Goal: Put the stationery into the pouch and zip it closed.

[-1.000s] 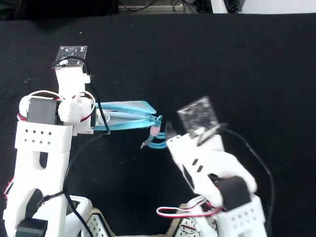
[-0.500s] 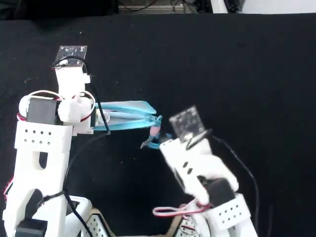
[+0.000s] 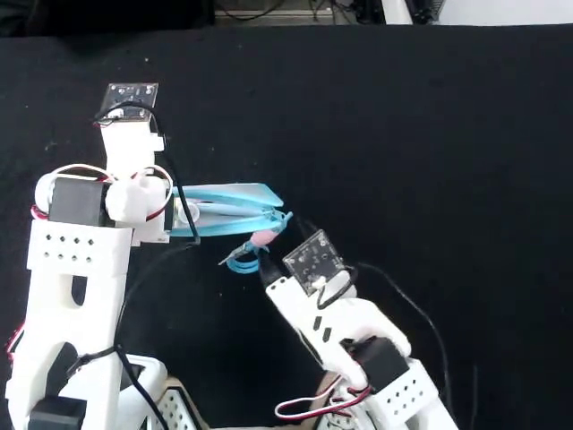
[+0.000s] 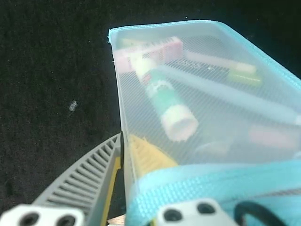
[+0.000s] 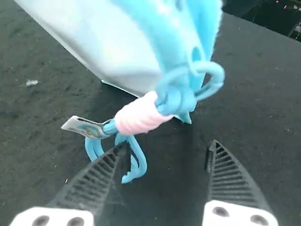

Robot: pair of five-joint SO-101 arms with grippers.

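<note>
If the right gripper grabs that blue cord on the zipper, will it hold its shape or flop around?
Likely floppy: the blue cord hangs in loose loops off the pouch. Its pink sleeve looks smooth, so the fingers may slip there.

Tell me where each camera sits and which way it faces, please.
High view: fixed above, looking down on the black table; the white left arm and right arm show.
Left wrist view: on the left arm, facing the translucent blue-trimmed mesh pouch; its grey ribbed finger shows.
Right wrist view: on the right arm, facing the pouch's blue cord zip pull; the open right gripper shows.
Shared: all three see the pouch.
</note>
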